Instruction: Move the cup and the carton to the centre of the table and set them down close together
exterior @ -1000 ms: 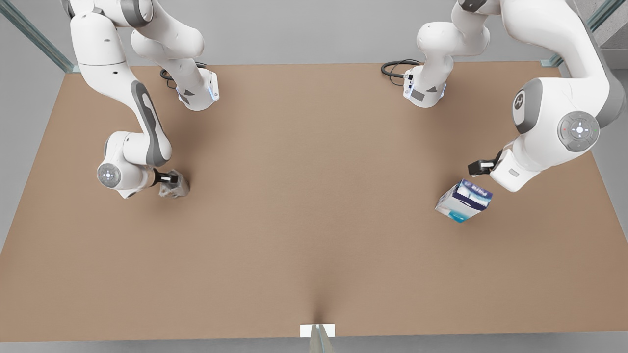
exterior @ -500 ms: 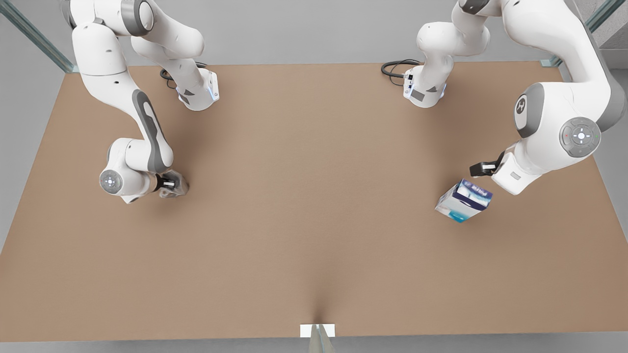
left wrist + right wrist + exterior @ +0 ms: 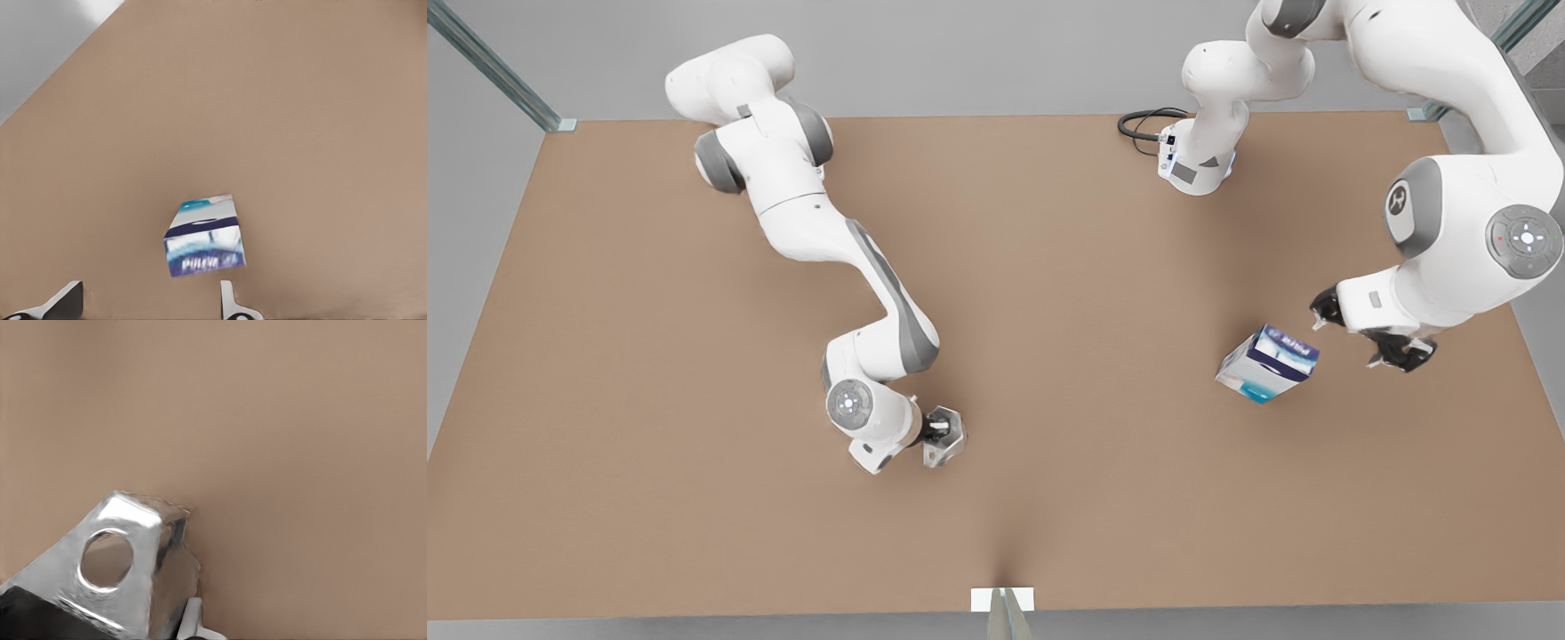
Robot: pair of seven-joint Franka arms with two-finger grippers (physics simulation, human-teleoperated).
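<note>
The pale faceted cup (image 3: 950, 439) (image 3: 127, 570) hangs in my right gripper (image 3: 934, 430), which is shut on it just to the front view's left of the brown table's (image 3: 1067, 267) centre, toward the near edge. One white fingertip (image 3: 194, 621) presses against the cup's side. The carton (image 3: 1266, 363) (image 3: 203, 242), white and light blue with a navy top, lies tilted on the table at the front view's right. My left gripper (image 3: 1362, 334) (image 3: 148, 307) stands open just beside the carton, apart from it, its fingertips (image 3: 229, 301) spread wider than the box.
Both arm bases stand at the table's far edge, one with a black cable (image 3: 1143, 124). A small white bracket (image 3: 1002, 599) sits at the near edge. Metal posts mark the far corners.
My right arm has swung the cup from the front view's left side to near the centre. My left gripper has turned, opened and drawn back to the front view's right from the carton, which has not moved.
</note>
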